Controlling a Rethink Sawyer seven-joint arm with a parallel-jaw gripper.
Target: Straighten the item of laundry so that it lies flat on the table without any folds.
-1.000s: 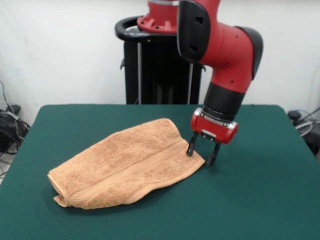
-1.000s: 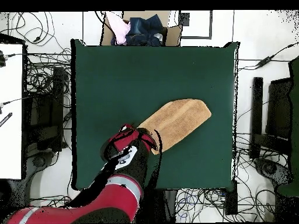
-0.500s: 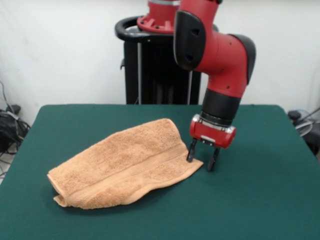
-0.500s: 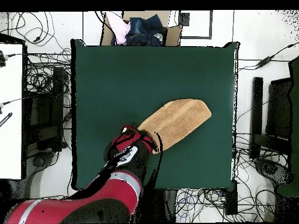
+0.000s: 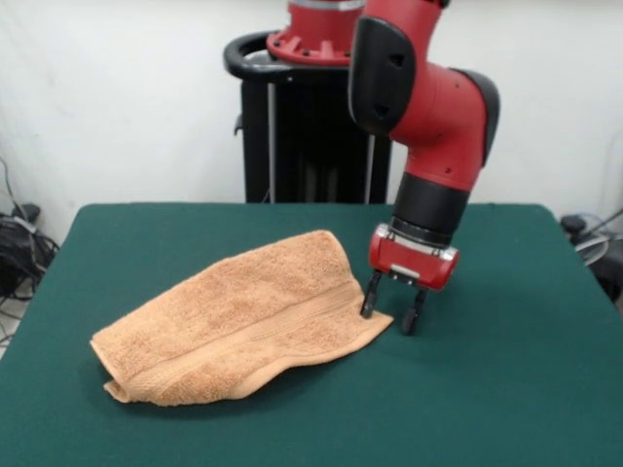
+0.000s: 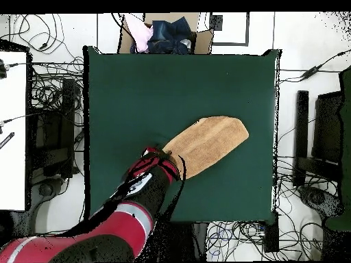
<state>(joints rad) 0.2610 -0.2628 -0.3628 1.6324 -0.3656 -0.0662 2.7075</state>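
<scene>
The item of laundry (image 5: 243, 326) is an orange-tan terry towel, folded over into a long wedge on the green table (image 5: 506, 389), with a woven band running along its length. In the overhead view the towel (image 6: 209, 142) lies right of the table's middle. My gripper (image 5: 387, 313) stands open, fingers pointing down, straddling the towel's right corner: one fingertip (image 5: 367, 309) rests on the cloth, the other touches the felt just beside it. From above, the gripper (image 6: 159, 164) is in view at the towel's lower-left end.
A cardboard box (image 6: 164, 35) holding dark and pink clothes sits beyond the table's top edge in the overhead view. Cables and equipment lie on the floor around the table. A black pedestal (image 5: 292, 126) rises behind the table.
The gripper has lowered slightly onto the towel's corner. The towel's right corner has crept slightly left.
</scene>
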